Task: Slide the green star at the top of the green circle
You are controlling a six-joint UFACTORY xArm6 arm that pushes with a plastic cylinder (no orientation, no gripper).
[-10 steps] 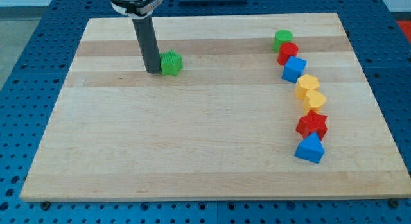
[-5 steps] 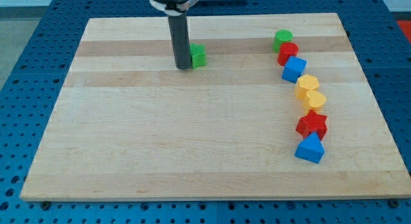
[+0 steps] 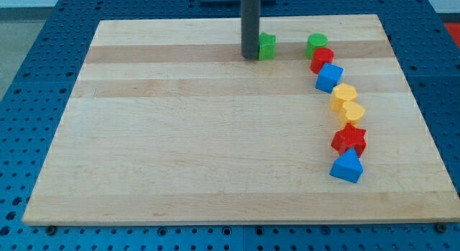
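Observation:
The green star lies near the view's top, partly hidden on its left by my rod. My tip rests on the board right against the star's left side. The green circle sits to the star's right, a short gap away, at about the same height in the view.
Below the green circle a curved line of blocks runs down the view's right: a red block, a blue cube, two yellow blocks, a red star and a blue triangle. The wooden board's top edge is just above the star.
My tip has slid to the view's right and slightly up, pushing the green star from the board's upper left toward the green circle.

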